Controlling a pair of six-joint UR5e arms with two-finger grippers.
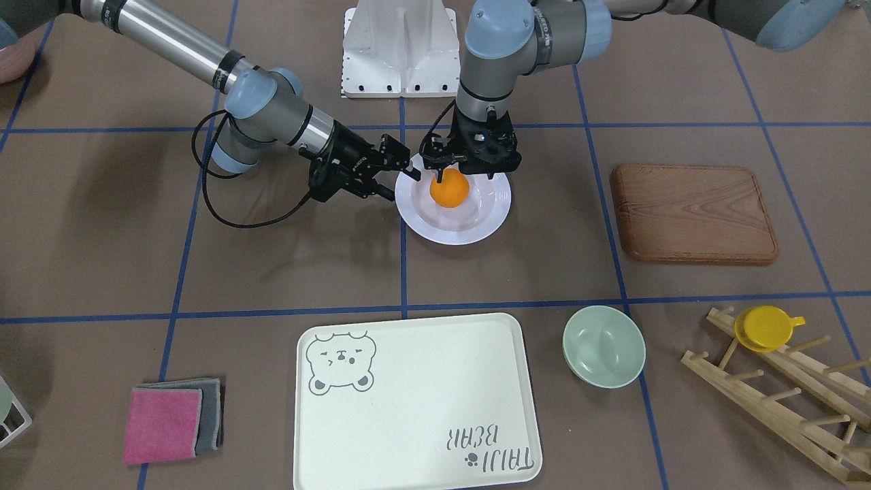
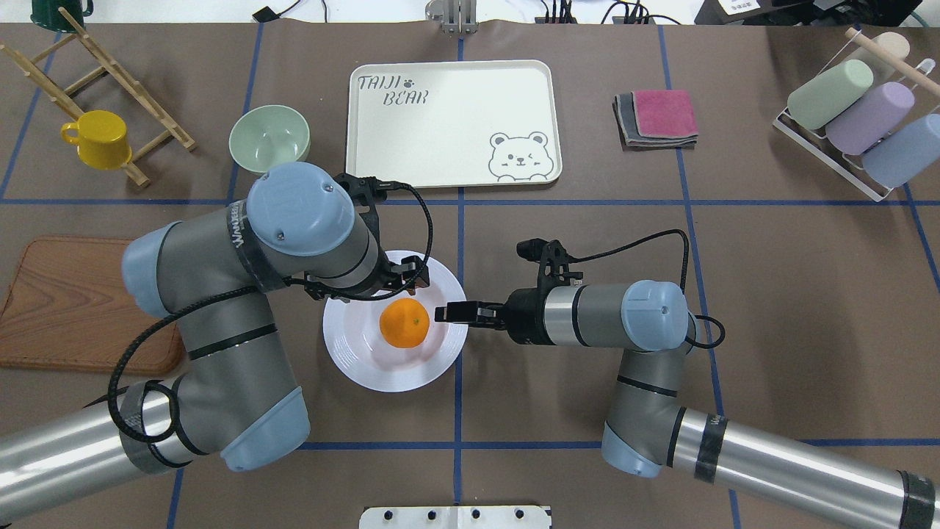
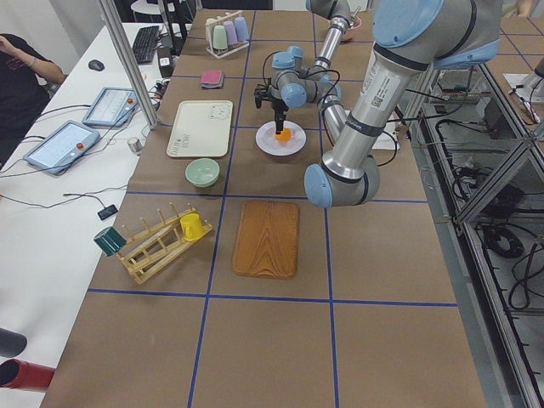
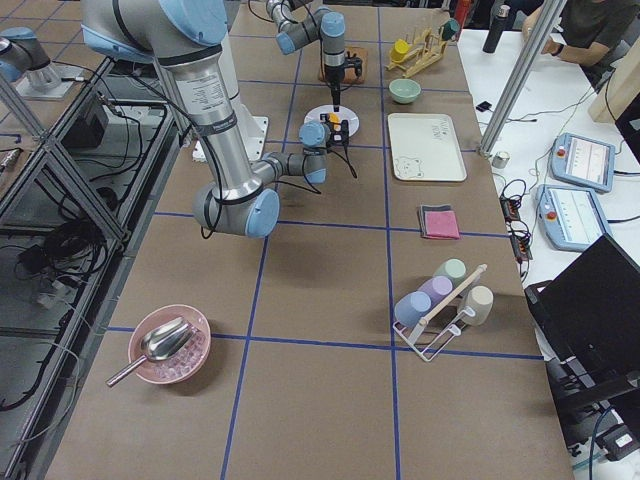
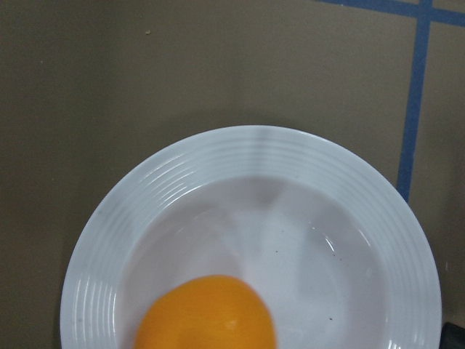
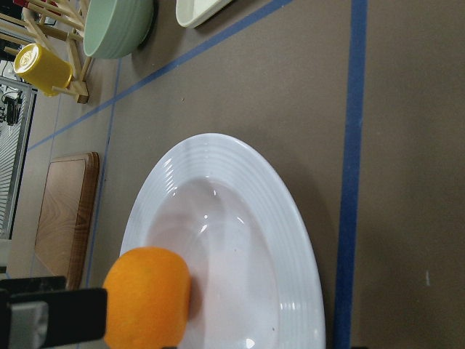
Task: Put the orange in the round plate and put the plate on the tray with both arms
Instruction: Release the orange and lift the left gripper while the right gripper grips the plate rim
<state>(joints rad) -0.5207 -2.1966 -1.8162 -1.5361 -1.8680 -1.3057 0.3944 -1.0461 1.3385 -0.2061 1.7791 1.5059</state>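
**Item.** The orange (image 2: 404, 322) lies in the well of the round plate (image 2: 352, 367), which stands on the table near me, about mid-table. I judge the first part of the task complete. The plate is not yet on the tray (image 2: 448, 125), which lies well apart on the far side, straight ahead.

**Handling.** The orange looks light and firm. Being round, it will roll in the well if the plate tips. The plate appears glazed, stiff, breakable and slick. I judge the wide ridged rim the only sound hold, taken at its left and right edges and carried level.

**Hands.** My left gripper (image 1: 442, 175) hangs fingers-down directly over the orange, one finger close to its top. It is clear of the fruit and stands wide open. My right gripper (image 1: 401, 184) slants downward at the plate's right rim. Its jaws are parted one above the other, the upper finger over the rim, with nothing clamped so far as I can see.

**Writing.** The tray reads "TAIJI BEAR" in grey at its far left corner, with a bear face (image 2: 520, 156) drawn at its near right.
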